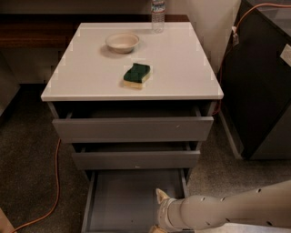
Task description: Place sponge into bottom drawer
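Observation:
The sponge (137, 75), dark green on top over pale yellow foam, lies on the white cabinet top, a little right of the middle. The bottom drawer (127, 200) is pulled far out and its shallow grey tray is bare. My gripper (157, 212) hangs low over the drawer's front right part, far below the sponge. Its fingers (160, 195) are spread open with nothing between them, and the lower one runs off the frame's bottom edge.
A round cream bowl (122, 42) and a clear water bottle (158, 10) stand at the back of the top. The two upper drawers (132, 129) are slightly open. An orange cable (56, 182) runs over the carpet on the left, and a dark cabinet (266, 86) stands to the right.

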`<state>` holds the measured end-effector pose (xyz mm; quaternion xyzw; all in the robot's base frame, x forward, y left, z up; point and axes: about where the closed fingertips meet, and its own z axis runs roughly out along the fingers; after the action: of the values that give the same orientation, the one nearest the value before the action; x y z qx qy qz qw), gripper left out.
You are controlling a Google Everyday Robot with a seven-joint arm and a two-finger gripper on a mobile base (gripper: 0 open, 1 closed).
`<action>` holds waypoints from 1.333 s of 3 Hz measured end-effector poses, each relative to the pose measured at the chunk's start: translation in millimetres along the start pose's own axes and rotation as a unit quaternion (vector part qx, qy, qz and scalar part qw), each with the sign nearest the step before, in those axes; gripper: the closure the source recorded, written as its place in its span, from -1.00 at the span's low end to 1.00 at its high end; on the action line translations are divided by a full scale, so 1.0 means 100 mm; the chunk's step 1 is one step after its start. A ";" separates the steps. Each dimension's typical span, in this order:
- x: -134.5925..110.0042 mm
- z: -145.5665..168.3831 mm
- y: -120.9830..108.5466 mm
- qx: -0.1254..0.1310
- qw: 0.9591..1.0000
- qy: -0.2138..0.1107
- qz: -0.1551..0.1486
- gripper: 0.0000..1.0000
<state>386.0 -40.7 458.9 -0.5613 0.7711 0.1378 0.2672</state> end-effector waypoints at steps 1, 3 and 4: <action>-0.22 -0.11 0.06 -0.030 1.000 -0.002 -0.005 -1.00; -0.83 -0.47 -0.28 -0.046 0.999 -0.028 -0.001 -1.00; -1.06 -0.71 -0.26 -0.037 0.999 -0.031 0.009 -1.00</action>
<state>415.9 -1.5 579.3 -0.5593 0.7617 0.1859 0.2692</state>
